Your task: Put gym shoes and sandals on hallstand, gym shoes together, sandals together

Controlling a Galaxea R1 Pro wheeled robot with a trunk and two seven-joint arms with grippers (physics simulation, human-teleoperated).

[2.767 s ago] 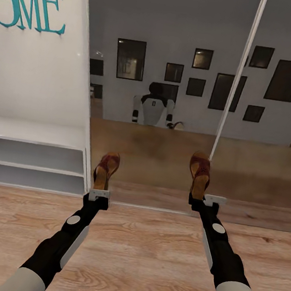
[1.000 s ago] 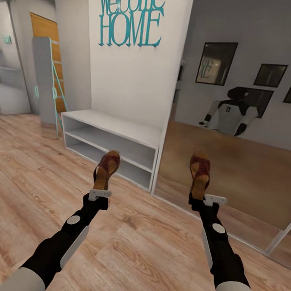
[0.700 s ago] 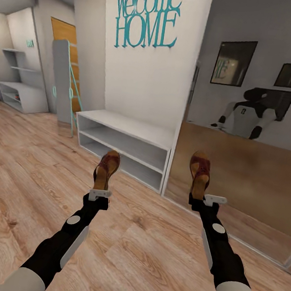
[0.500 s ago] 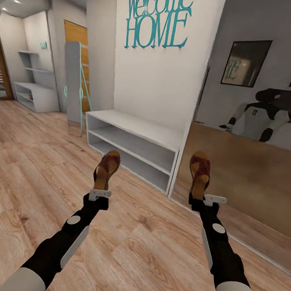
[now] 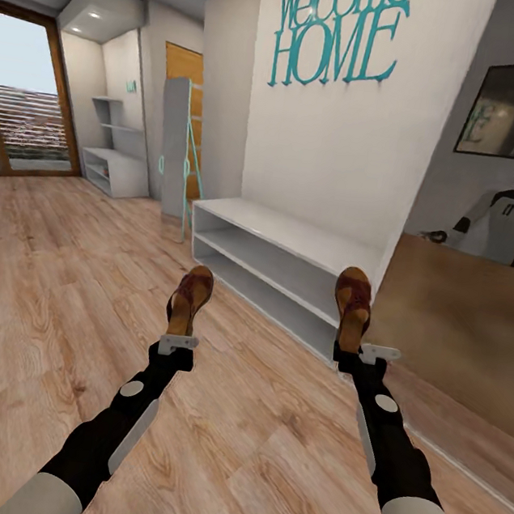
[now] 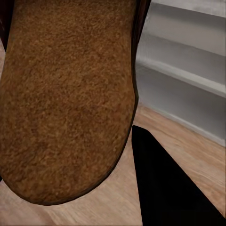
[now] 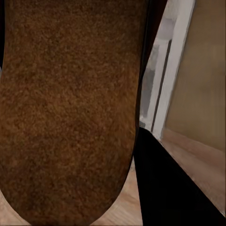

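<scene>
1. Left gripper [image 5: 177, 342] clamping a brown sandal [image 5: 189, 298] by its heel, carrying it toe-forward above the corridor floor [image 5: 47, 293].
2. Right gripper [image 5: 355, 354] gripping the second sandal [image 5: 352, 305] likewise, just in front of the plain low white shelf unit [image 5: 288, 269].
3. Hallstand [image 5: 115, 163] standing far down the corridor, well apart from both sandals.

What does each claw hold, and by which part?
Left claw holds one sandal by its heel end; right claw holds the other sandal likewise, toes pointing away.

home corridor | "Welcome HOME" lettering [image 5: 339, 25] | wood-plank floor [image 5: 42, 276] (mirror [image 5: 488, 240] alongside)
</scene>
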